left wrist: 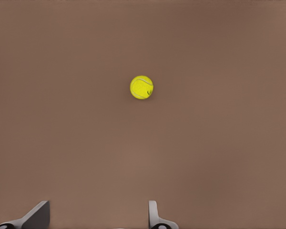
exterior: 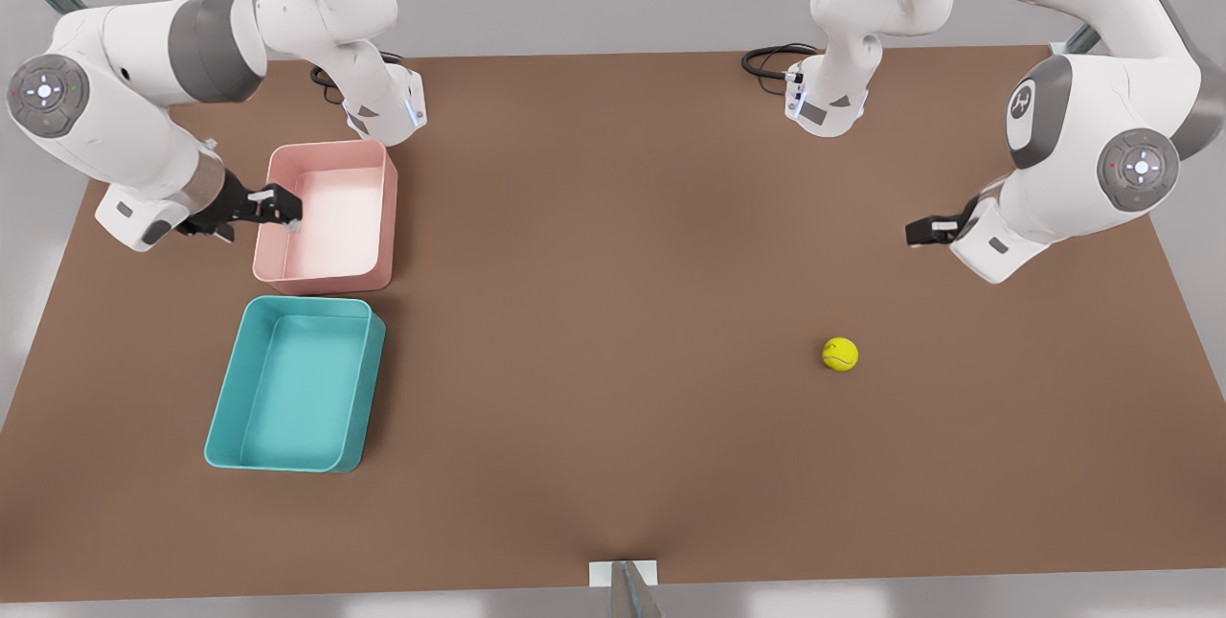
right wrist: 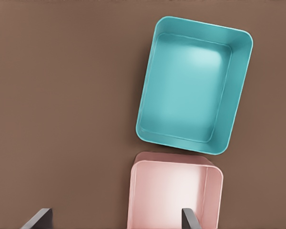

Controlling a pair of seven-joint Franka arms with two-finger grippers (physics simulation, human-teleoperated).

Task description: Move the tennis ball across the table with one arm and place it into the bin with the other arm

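Your left hand [exterior: 918,233] hangs open above the surface [exterior: 613,311], near the tennis ball [exterior: 840,354], which sits alone on bare brown. It looks light, fuzzy and ready to roll, so pinch across its widest middle. Your right hand [exterior: 287,214] waits open over the pink bin [exterior: 388,206], beside the bin [exterior: 369,388].

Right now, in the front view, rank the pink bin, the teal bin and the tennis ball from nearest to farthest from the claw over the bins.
1. The pink bin: directly under the right claw, on the front view's left.
2. The teal bin: just beyond the pink one, toward the table's near edge.
3. The tennis ball: far across, on the front view's right, near the left claw.
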